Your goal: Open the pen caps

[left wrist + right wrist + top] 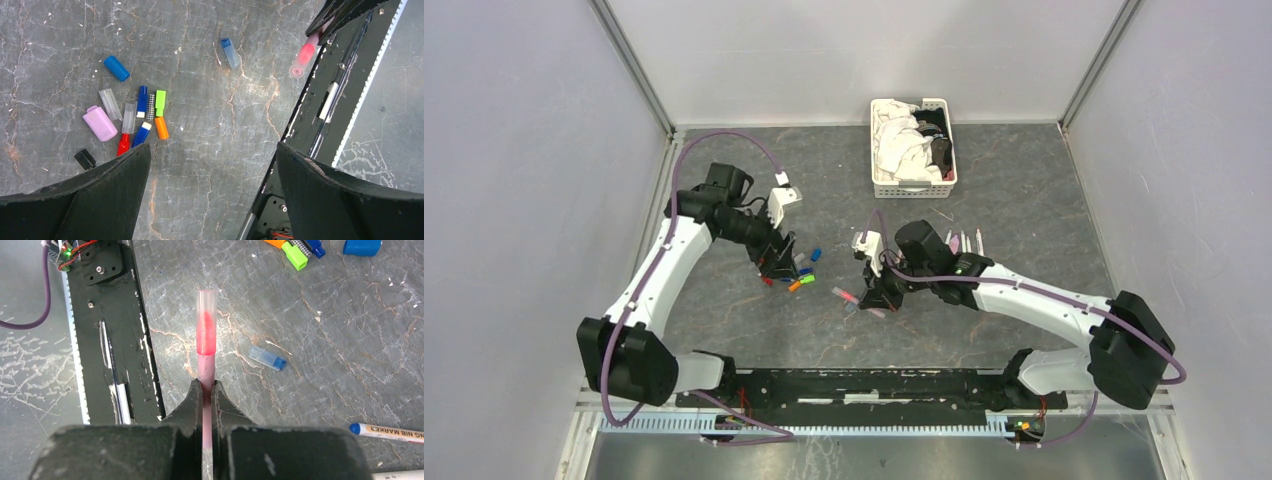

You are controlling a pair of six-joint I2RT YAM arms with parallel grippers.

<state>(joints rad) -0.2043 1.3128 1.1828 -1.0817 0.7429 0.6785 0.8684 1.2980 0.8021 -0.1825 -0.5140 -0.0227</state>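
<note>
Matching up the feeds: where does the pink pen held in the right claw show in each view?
Top external: pink pen near picture centre, mid-table.
Left wrist: top right corner, beside the rail.
Right wrist: centre, sticking up from the right claw.
Shared landmark: the black base rail.

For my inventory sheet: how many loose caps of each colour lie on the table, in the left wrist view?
Blue: 4
Clear: 2
Lilac: 1
Green: 1
Orange: 1
Red: 1
Black: 1
Checkered: 1
Total: 12
</note>
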